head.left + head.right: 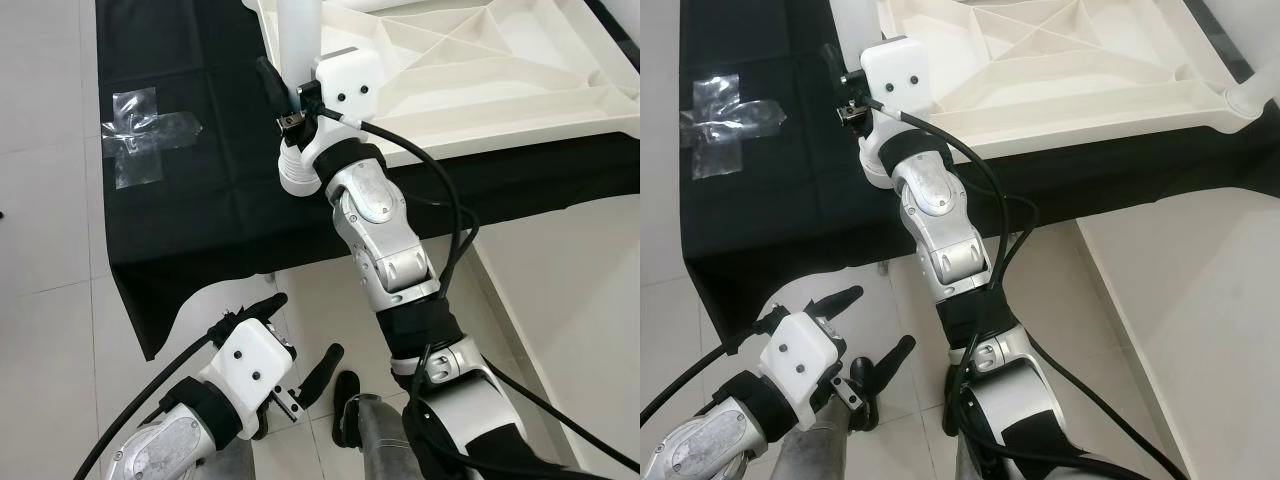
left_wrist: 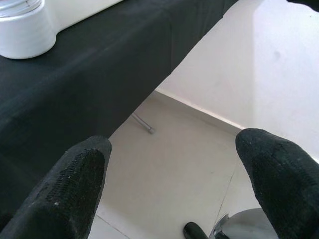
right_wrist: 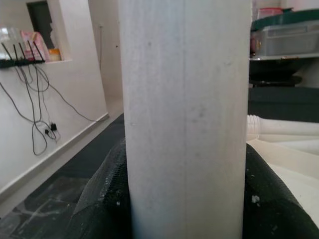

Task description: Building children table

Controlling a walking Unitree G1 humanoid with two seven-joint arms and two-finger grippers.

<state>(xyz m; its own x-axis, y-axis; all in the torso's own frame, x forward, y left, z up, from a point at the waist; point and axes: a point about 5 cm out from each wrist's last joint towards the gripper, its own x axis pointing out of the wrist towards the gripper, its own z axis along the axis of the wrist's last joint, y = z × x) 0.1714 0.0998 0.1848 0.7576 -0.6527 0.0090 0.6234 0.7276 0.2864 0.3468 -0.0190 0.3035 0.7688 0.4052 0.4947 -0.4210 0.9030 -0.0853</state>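
Note:
An upturned white plastic tabletop [image 1: 500, 90] with ribbed underside lies on a black cloth [image 1: 190, 200] over a table. A white round table leg [image 1: 298, 25] stands upright at its near left corner. My right gripper [image 1: 293, 75] is shut on this leg; the right wrist view has the leg [image 3: 184, 119] squeezed between the black pads [image 3: 104, 209]. My left gripper [image 1: 303, 335] hangs low over the tiled floor in front of the cloth's edge, open, with nothing between its fingertips [image 2: 79, 174].
A cross of clear tape [image 1: 140, 130] is stuck on the cloth at the left. Another white leg [image 3: 281, 130] with a threaded end lies beyond the held one. A thin metal table foot [image 2: 144, 124] stands under the cloth. A pale wall base [image 1: 520, 310] runs along the right.

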